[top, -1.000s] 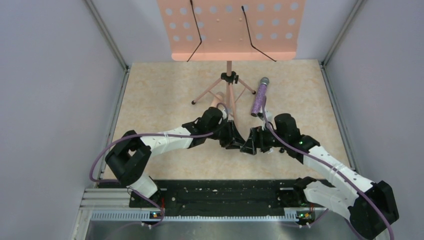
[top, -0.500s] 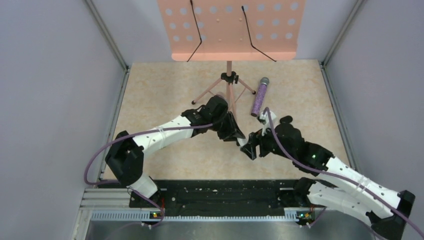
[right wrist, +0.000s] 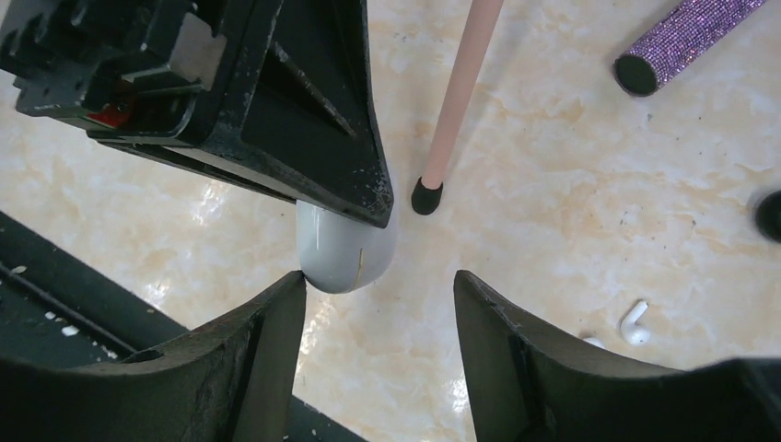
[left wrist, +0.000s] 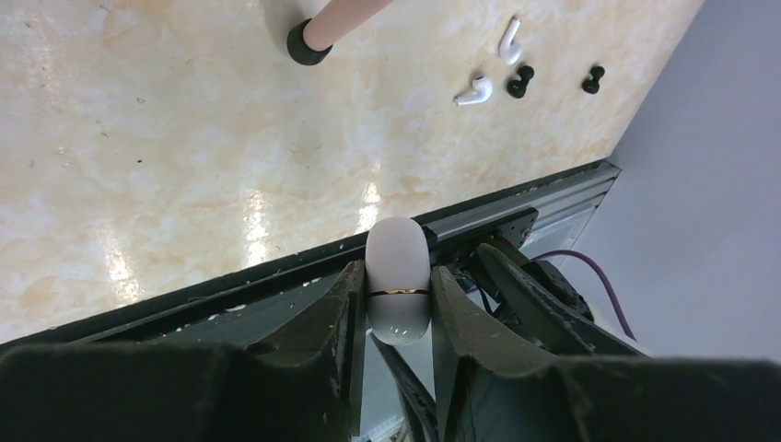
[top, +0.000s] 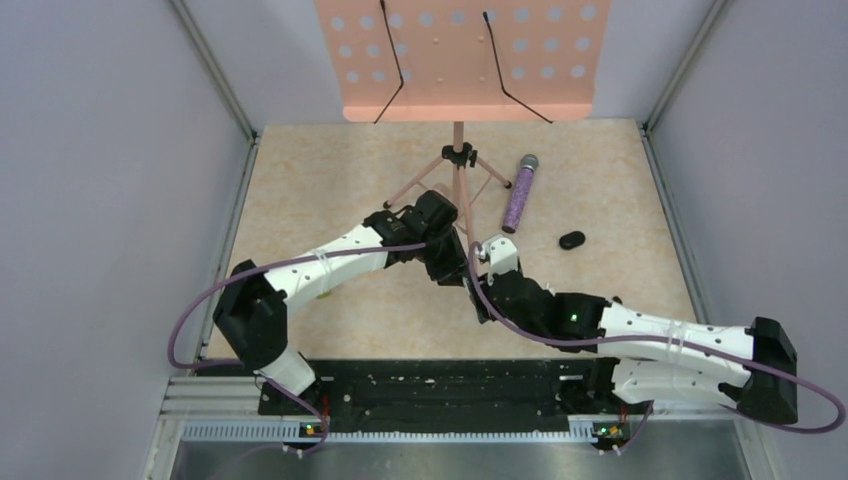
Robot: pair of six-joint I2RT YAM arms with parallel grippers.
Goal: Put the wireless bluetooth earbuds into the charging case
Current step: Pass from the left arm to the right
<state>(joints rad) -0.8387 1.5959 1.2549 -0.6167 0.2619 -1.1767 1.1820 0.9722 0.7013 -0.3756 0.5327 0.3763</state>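
My left gripper [left wrist: 398, 276] is shut on a white oval charging case [left wrist: 398, 262] with a thin gold seam, gripping it by both sides above the floor. My right gripper [right wrist: 379, 276] is open just below the case's [right wrist: 343, 250] free end. Its left finger touches that end and its right finger stands well apart. Two white earbuds [left wrist: 474, 90] [left wrist: 509, 39] lie loose on the beige floor. One earbud [right wrist: 634, 322] shows beside my right finger. In the top view both grippers meet near the middle [top: 468, 270], and the case and earbuds are hidden there.
A pink music stand [top: 458, 60] stands at the back, one tripod foot [right wrist: 425, 195] close to the grippers. A glittery purple microphone [top: 519, 195] lies right of it. A small black oval object [top: 571, 240] rests near the microphone. Two tiny black pieces [left wrist: 520, 81] lie by the earbuds.
My right arm has turned its gripper beside the left one, uncovering the black oval object. Its jaws have narrowed a little. The left gripper stays shut on the case.
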